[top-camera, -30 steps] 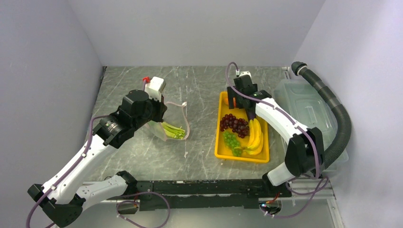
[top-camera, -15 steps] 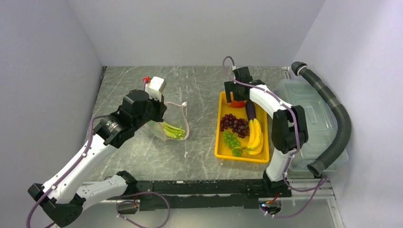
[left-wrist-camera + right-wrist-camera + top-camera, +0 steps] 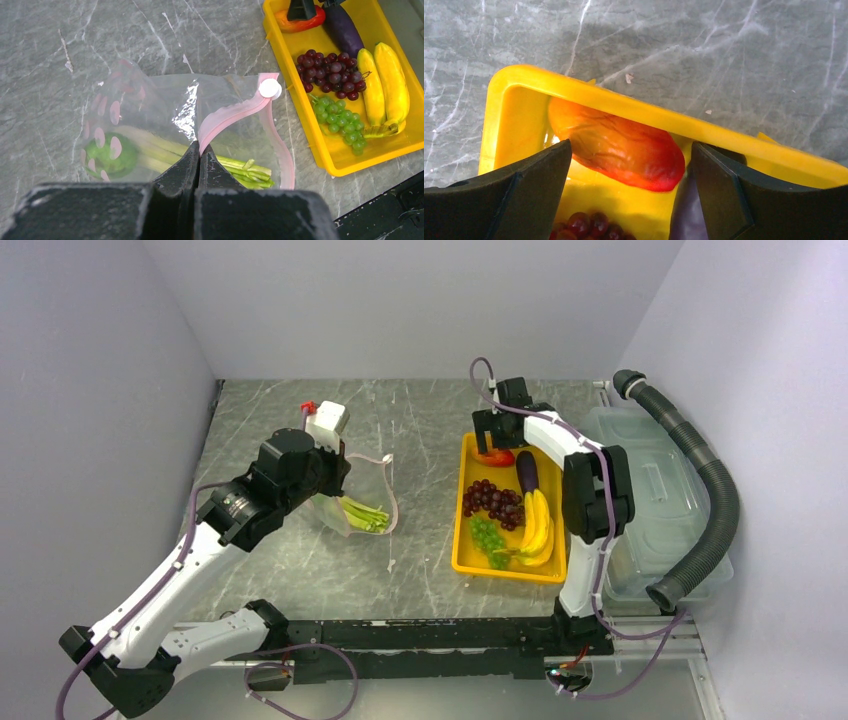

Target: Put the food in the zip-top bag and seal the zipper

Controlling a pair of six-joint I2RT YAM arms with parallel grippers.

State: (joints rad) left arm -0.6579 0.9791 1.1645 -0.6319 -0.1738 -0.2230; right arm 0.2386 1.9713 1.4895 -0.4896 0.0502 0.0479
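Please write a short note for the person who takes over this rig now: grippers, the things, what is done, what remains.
Left gripper: shut on the zipper of the zip-top bag.
Right gripper: open, astride the orange-red piece in the yellow tray.
Done: celery and a green leafy piece are in the bag.
To do: orange-red piece, eggplant, purple grapes, green grapes, bananas, now in the tray; then seal.

View from my remote station. A grey, white-veined stone-look table (image 3: 420, 420) fills the floor of a booth closed by three plain pale walls: back wall (image 3: 420, 300), left wall (image 3: 90, 390), right wall (image 3: 770, 340). I see soft, even light. At the right edge sits a translucent lidded bin (image 3: 660, 480), with a black ribbed hose (image 3: 715, 490) arching over it. A black rail (image 3: 440, 635) runs along the near edge.
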